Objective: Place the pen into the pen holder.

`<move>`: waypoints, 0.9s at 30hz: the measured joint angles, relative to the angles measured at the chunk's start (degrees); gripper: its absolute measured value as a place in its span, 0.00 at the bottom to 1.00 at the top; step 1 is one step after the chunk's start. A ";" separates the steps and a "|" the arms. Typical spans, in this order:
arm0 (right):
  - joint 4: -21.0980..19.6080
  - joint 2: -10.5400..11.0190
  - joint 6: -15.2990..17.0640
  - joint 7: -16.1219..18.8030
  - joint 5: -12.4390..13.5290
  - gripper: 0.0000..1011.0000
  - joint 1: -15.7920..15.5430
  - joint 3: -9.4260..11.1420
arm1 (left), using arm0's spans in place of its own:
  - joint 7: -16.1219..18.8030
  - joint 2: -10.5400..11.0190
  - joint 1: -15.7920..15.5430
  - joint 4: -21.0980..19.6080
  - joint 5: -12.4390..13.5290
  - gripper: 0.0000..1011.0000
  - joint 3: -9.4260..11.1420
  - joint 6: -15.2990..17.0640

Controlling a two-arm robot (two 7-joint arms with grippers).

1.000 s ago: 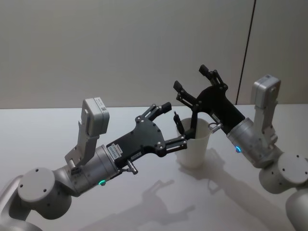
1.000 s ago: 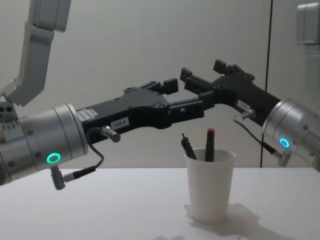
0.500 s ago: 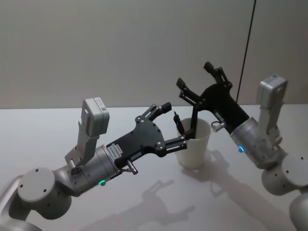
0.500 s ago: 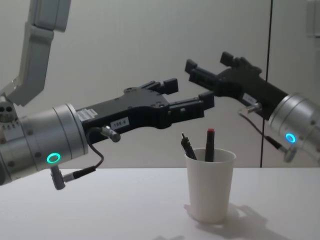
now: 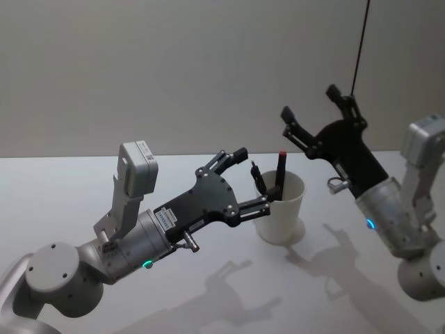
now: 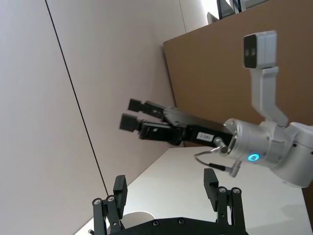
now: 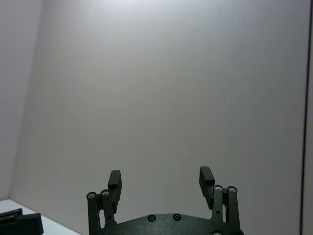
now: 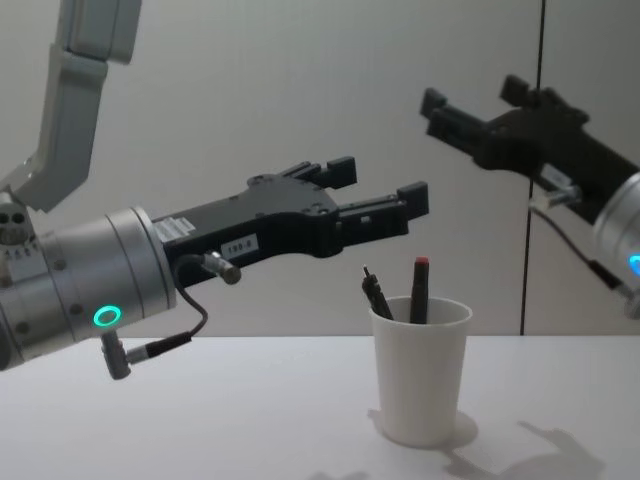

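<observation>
Pen [image 8: 419,290] lower part hidden inside pen holder [image 8: 420,370].

White paper pen holder [image 8: 421,373] stands upright; red-tipped pen [image 8: 419,288] inside, apparently leaning.

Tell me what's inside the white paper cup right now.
Two pens stand in the white paper cup: a black pen with a red tip and a black pen leaning toward the left gripper. Their lower ends are hidden by the cup wall.

Bare test room: white table [image 5: 139,278], plain grey wall [image 5: 174,69], cardboard panel [image 6: 220,73].
</observation>
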 joint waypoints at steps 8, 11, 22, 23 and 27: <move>-7.27 2.04 2.01 -6.97 -2.13 0.99 -5.18 0.45 | 0.00 0.00 0.00 0.00 0.00 0.99 0.00 0.00; -9.89 2.81 3.01 -9.92 -2.92 0.99 -7.29 0.64 | 0.00 0.00 0.00 0.00 0.00 0.99 0.00 0.00; -17.86 5.44 5.61 -18.53 -4.36 0.99 -14.85 1.15 | 0.00 0.00 0.00 0.00 0.00 0.99 0.00 0.00; -18.62 5.69 5.84 -19.47 -4.49 0.99 -15.65 1.20 | 0.00 0.00 0.00 0.00 0.00 0.99 0.00 0.00; -20.20 6.16 6.19 -21.05 -4.73 0.99 -17.32 1.30 | 0.00 0.00 0.00 0.00 0.00 0.99 0.00 0.00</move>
